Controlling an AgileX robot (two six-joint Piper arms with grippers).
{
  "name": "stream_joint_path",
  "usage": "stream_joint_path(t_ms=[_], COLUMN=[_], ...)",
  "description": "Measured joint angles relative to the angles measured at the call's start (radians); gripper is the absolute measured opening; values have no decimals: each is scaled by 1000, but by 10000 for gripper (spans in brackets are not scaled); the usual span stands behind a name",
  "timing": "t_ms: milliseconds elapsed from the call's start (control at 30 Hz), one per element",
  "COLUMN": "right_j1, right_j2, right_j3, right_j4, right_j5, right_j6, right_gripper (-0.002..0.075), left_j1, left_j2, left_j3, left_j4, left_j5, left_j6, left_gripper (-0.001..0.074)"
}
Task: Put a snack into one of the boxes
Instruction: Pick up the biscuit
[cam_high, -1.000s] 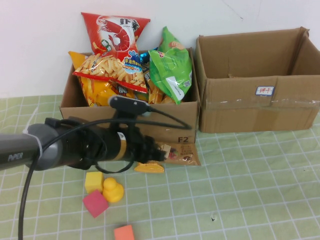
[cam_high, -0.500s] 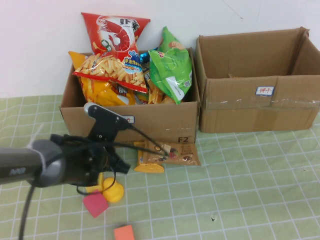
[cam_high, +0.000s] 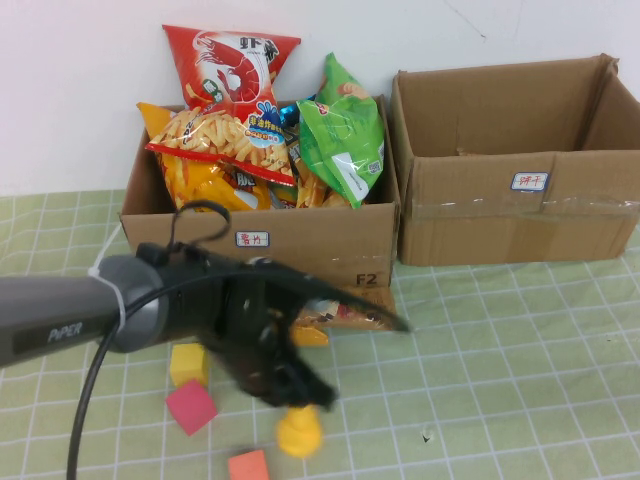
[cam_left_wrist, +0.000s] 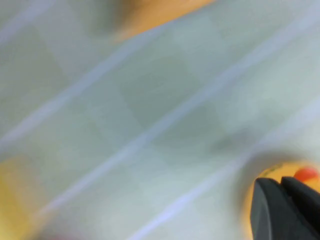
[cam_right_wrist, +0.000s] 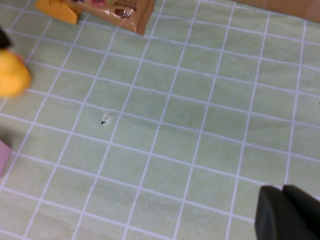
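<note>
Worktop (cam_high: 520, 400): green grid cloth, 2 cardboard boxes along the far edge.

Left box (cam_high: 330, 240): far left, overfilled with snack bags.

Right box (cam_high: 470, 215): far right, appears to hold nothing; likely the easier target.

Snack packet (cam_high: 350, 312): brown, flat on the cloth against the front wall of the left box, an orange wedge (cam_high: 310, 336) just beside it. Not gripped.

Left claw (cam_high: 300, 395): low over the near-left area, blurred; it is shut. A yellow toy duck (cam_high: 300, 432) sits right at its tip, and the left wrist view shows it beside the dark fingers (cam_left_wrist: 280, 210).

Right claw (cam_right_wrist: 287, 212): only its dark tips show in its own wrist view, over bare cloth; it is shut.

Other items: yellow block (cam_high: 187, 362), pink block (cam_high: 190, 407), orange block (cam_high: 248, 465) near the near-left corner.

Risk: the left claw is at the duck, not the packet. It could knock or lift the toy, and the flat packet may slide against the box when approached.
</note>
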Motion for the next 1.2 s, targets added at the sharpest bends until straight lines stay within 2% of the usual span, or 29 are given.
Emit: stream_joint_path(t_ms=[133,233,400,467,567,700,767,900,1200], right_j1=[0,0,0,0,0,0,0,0,0], right_j2=[0,0,0,0,0,0,0,0,0], right_j3=[0,0,0,0,0,0,0,0,0], right_j4=[9,9,10,11,11,14,14,14,16], right_j5=[0,0,0,0,0,0,0,0,0], right_j6=[0,0,0,0,0,0,0,0,0], right_gripper=[-1,-1,-1,-1,-1,-1,-1,-1,-1], left_j1=[-2,-2,4,23,63,105,109,109,159], left_j2=[0,0,0,0,2,2,2,4,76], left_j3=[-38,-65,-90,-100,-112,-123,-127,-127,-128], left_j4=[-376,-503,-553,-569,-607,-622,-622,-626,-632], left_j5=[-22,-52,-114,-129,-152,-171,-185,-222,-238], left_j6=[270,356,351,335,329,329,334,353,357], left_gripper=[1,0,1,29,143,344,390,417,421])
